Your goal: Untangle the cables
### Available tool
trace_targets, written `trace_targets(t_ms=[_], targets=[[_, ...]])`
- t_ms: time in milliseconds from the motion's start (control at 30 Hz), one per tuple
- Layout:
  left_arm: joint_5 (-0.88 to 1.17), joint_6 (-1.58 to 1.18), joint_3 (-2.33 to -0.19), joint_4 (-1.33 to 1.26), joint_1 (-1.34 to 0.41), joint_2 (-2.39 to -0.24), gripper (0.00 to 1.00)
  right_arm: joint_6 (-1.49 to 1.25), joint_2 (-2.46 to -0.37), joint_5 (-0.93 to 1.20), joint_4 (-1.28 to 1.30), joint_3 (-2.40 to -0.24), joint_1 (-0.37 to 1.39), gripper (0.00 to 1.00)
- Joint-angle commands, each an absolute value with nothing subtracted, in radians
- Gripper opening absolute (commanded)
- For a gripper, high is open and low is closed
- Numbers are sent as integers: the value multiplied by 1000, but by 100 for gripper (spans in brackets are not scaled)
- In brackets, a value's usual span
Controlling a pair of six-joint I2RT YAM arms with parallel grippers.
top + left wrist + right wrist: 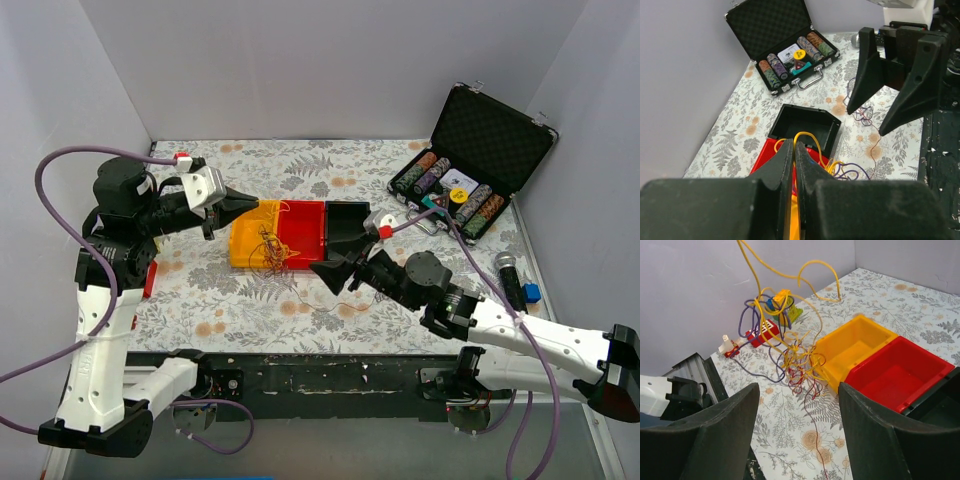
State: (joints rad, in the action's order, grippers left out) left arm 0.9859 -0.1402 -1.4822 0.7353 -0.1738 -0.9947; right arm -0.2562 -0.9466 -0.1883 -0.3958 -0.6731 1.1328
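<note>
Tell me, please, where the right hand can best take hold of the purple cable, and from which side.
Grip the purple cable at its raised loop, left of the knot in the right wrist view; it crosses the yellow cable that the shut left hand holds up. Bring the open right hand in from the near side, probably, fingers astride the loop.

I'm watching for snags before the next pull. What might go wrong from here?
1. The left gripper is shut on a yellow cable that runs into the tangle; pulling may tighten the knot.
2. The tangle sits close by the yellow bin, which might get dragged.
</note>
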Motion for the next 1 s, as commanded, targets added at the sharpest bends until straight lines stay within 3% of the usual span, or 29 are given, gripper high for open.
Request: trace_targets(t_ms=[0,433,767,967], targets=[[1046,-92,-1457,775,-169,-954,0,-235,-966,-166,-408,-739,1134,73],[1032,-52,-1375,765,-170,-904,0,-313,-1134,-51,-549,-836,1218,76],[1020,-46,-1348,753,-172,-891,0,-330,-1152,-149,-496,-888,1243,77],[991,-52,-1333,727,-172,-893,0,-413,-1161,-84,-483,-876,1246,75]])
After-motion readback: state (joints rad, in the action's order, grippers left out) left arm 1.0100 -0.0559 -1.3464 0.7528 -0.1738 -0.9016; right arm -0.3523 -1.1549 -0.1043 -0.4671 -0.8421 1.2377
